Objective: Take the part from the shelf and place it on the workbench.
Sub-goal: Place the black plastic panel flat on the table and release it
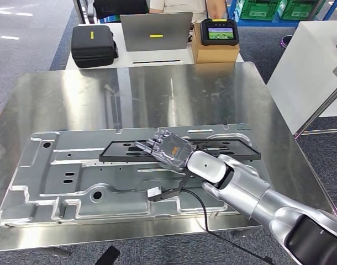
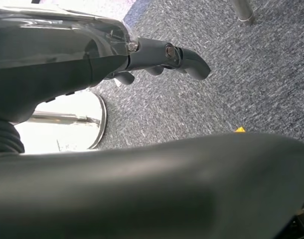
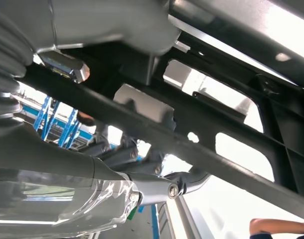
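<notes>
Right hand [image 1: 169, 150] grips the black frame part [image 1: 129, 150] above the large stamped metal panel [image 1: 54, 176] on my steel workbench [image 1: 75, 94], fingers wrapped around a bar of the frame. Beyond the bench I see a black case [image 1: 93, 45], a laptop [image 1: 156, 31] and a handheld controller [image 1: 219, 31] on a cardboard box [image 1: 215, 52]. Left hand [image 2: 158, 59] hangs over grey carpet [image 2: 236, 89], fingers apart, holding nothing.

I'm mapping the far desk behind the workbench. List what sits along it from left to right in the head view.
black carrying case → grey laptop → cardboard box with a handheld screen device on top of it.
</notes>
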You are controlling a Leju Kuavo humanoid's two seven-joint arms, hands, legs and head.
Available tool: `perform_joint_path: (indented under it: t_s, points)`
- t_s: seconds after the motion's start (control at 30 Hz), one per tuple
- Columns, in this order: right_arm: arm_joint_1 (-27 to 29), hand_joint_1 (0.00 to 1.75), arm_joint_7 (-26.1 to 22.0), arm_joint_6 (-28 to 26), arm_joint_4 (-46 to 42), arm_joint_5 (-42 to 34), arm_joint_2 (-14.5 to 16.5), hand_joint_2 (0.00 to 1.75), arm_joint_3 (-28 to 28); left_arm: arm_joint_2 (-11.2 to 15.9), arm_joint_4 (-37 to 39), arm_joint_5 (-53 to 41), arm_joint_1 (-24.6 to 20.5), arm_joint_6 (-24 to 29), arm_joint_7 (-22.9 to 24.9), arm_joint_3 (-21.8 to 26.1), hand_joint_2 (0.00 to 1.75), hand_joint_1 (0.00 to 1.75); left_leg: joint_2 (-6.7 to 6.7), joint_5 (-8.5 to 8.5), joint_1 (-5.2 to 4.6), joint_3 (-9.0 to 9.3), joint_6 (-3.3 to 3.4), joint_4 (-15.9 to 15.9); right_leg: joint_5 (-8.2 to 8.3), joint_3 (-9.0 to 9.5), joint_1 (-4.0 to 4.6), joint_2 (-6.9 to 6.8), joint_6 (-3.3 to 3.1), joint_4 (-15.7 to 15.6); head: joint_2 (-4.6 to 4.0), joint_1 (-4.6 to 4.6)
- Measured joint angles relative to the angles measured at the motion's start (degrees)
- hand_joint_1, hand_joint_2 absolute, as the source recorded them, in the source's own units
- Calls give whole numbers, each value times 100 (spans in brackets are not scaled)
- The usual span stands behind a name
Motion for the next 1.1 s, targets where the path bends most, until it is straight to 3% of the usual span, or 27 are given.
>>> perform_joint_path:
  t_s: [0.07,0.57,0.67,0.83,0.97,1.1]
  points:
    - [-3,0,0,1,0,1,0,0,0,0,0,14,-3,5,-2,-4,0,0,0,0,0,0,0,0,0,0,0,0,0,0,0,0]
    - [23,0,-2,-25,27,-130,0,0,-4,0,0,108,11,52,101,15,0,0,0,0,0,1,0,0,0,0,0,0,0,0,0,0]
    - [101,0,-65,115,74,-511,0,0,-56,0,0,124,19,51,104,23,0,0,0,0,0,1,0,0,0,0,0,0,0,0,0,0]
    - [173,0,-378,835,289,-1545,-65,0,-231,1,0,217,52,51,97,50,0,0,0,0,-1,1,0,0,0,0,-1,0,0,0,0,0]
    - [186,0,-285,551,263,-1732,-226,0,-473,1,0,300,95,55,64,94,0,0,0,0,-2,1,0,1,1,0,-1,1,0,0,0,0]
    - [150,0,113,133,-196,-1569,-472,0,-969,2,0,352,156,80,-3,169,0,0,0,0,-4,1,0,1,1,0,-2,1,0,0,0,0]
